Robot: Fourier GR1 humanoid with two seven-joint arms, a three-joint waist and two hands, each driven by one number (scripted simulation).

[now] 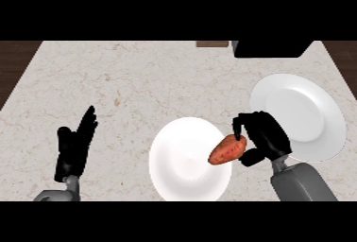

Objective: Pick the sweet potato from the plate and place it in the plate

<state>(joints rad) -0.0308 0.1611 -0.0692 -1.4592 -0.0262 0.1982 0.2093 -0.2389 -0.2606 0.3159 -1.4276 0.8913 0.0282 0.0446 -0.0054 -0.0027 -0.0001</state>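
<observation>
The table (140,80) holds a far plate (307,113) at 2 o'clock and a near plate (182,168) at 6 o'clock, the left robot hand (73,146) rests with straight fingers at 8 o'clock, and the right robot hand (266,136) curls round the sweet potato (227,150) at its 8 o'clock, over the near plate's edge.

The sweet potato (227,149) is a stubby, orange-red tuber. It sits tilted, its far end pointing up and to the right, over the right rim of the near plate (178,158). The right hand (266,137) curls round its right end. That plate is white and round, near the counter's front middle. A second white plate (307,118) lies farther off to the right.
</observation>
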